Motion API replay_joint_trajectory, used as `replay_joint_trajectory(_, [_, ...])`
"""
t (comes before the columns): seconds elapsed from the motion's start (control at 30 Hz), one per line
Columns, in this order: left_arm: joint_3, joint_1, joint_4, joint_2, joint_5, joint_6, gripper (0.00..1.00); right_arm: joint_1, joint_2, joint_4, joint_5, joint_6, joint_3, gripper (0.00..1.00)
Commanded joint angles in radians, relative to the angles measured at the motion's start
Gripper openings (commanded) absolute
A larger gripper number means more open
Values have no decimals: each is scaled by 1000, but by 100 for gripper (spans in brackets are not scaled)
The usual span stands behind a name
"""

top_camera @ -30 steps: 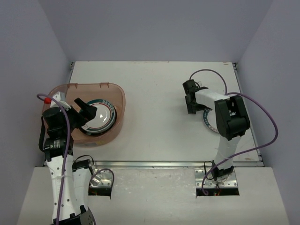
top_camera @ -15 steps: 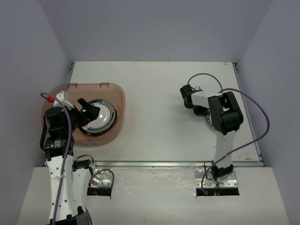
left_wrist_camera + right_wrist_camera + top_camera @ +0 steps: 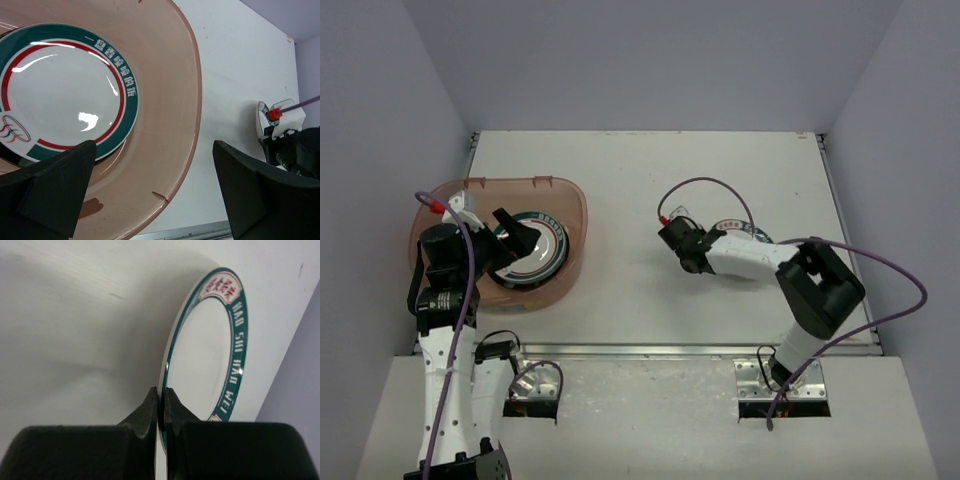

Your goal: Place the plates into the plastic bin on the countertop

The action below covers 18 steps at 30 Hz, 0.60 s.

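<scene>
The flat white rectangular countertop [image 3: 640,180] carries the translucent pinkish-brown plastic bin [image 3: 578,215] at its left side. In the bin lies a round white ceramic plate with a teal-and-red rim [image 3: 532,248]; dark edges show beneath it, so it seems to top a stack. The left gripper [image 3: 512,238] hangs over that plate with its jaws spread wide, holding nothing.

Well apart from the bin, right of the table's middle, a second round white ceramic plate with a teal lettered rim [image 3: 210,350] is tipped up on edge. The right gripper [image 3: 161,400] has its jaws pinched tight on this plate's near rim, a thin bite right at the lip. I cannot tell whether the far edge rests on the surface.

From where I stand, the carry to the bin is the step in hand. With so shallow a grip the plate could pivot or slip, so I would move it slowly, keep it low, clear the bin's wall, and level it over the stack before letting go. The left gripper should draw aside first, since it sits over the landing spot.
</scene>
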<state>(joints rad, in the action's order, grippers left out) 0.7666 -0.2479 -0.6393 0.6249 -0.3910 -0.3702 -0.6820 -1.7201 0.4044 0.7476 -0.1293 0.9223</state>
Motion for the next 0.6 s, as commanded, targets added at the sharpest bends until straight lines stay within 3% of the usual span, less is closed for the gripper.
replay_joint_trajectory(0.0, [11, 22, 55, 25, -63, 17, 100, -128, 149, -159, 39, 154, -50, 0])
replay_joint_trajectory(0.2, [-1, 24, 93, 89, -274, -37, 100, -344, 224, -188, 162, 345, -46, 0])
replay_joint_trajectory(0.4, [-38, 27, 202, 95, -479, -145, 100, -603, 333, -409, 232, 631, -97, 0])
replay_joint_trajectory(0.57, [-23, 30, 230, 59, -507, -209, 100, -789, 422, -588, 169, 833, -117, 0])
